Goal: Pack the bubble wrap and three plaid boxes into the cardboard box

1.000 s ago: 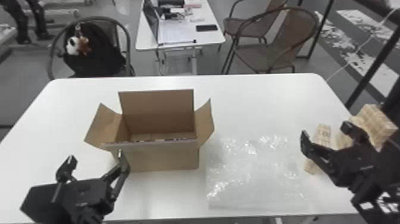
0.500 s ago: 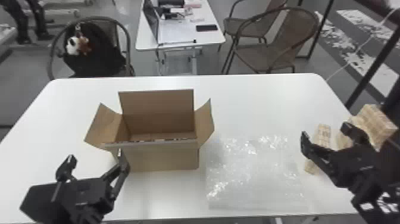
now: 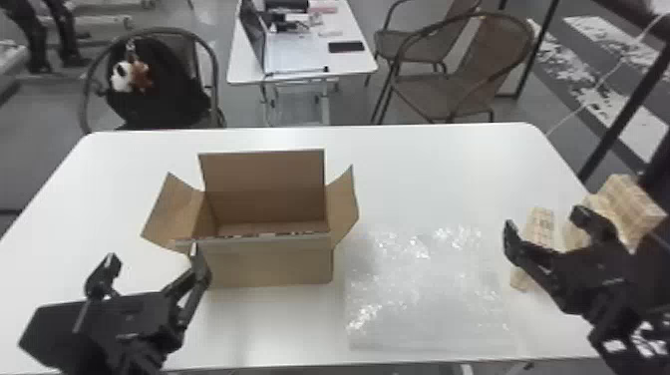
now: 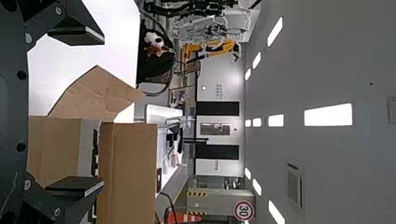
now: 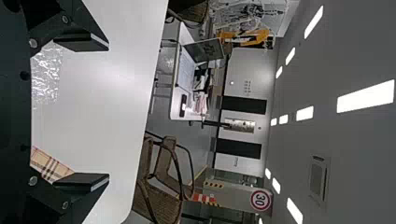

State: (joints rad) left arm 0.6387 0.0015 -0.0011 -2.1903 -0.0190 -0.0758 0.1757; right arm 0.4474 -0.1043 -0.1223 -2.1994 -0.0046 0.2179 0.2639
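Head view has the bubble wrap [image 3: 423, 294] flat on the desk [image 3: 448, 174], probably super light, floppy, kinda slippery, so I'd pinch an edge; both sets of jaws are apart.

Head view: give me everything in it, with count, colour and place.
Cardboard box: one, brown, open, left of table centre
Bubble wrap: one sheet, clear, right of it
Plaid boxes: apparently three, beige, partly hidden, right
Table: one, white, centre
Chairs: three, brownish, behind
Bag: one, black, left chair
Back table: one, white, holding laptop, dark phone, clutter
Left tool: one, black, near left
Right tool: one, black, near right
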